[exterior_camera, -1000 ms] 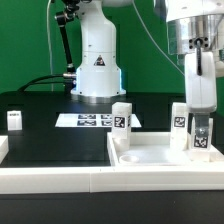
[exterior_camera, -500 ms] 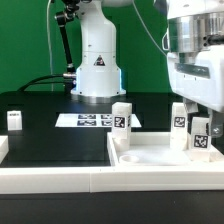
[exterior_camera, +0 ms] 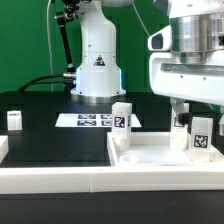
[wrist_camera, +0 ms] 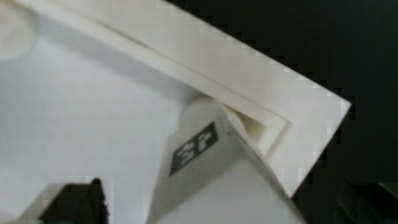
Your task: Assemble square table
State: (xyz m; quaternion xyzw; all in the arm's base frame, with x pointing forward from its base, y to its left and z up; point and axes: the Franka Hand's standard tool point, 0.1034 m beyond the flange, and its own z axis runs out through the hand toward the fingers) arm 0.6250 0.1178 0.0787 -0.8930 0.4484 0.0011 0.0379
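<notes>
The end effector (exterior_camera: 192, 108) hangs directly over the near leg (exterior_camera: 201, 135), and that is the relation the coming move turns on. The leg lies straight below it, apart from it, standing upright with its long axis vertical and in line with a straight descent.

In the wrist view the end effector (wrist_camera: 228, 205) shows one dark finger clearly. The other is faint against the black table (wrist_camera: 338, 40). The two look spread, with the near leg between them.

That view also shows the near leg (wrist_camera: 222, 150) tucked into a corner of the top (wrist_camera: 89, 120), its tag facing outward. Whether it is seated or only resting there cannot be told.

The top (exterior_camera: 160, 157) lies on the table (exterior_camera: 60, 140) toward the exterior view's right, open side up.

- **Back leg:** the back leg (exterior_camera: 179, 120) stands just beside the near leg, half hidden behind the end effector. It looks like the likeliest thing to be brushed on a descent.
- **Corner leg:** the corner leg (exterior_camera: 122, 117) stands upright at the top's far corner on the exterior view's left, well apart from the end effector.
- **Far leg:** the far leg (exterior_camera: 14, 120) stands alone on the table at the exterior view's far left, a long reach away.
- **Other things:** the marker board (exterior_camera: 85, 120) lies flat behind the top and the rail (exterior_camera: 55, 178) runs along the front. Neither blocks a vertical move.
</notes>
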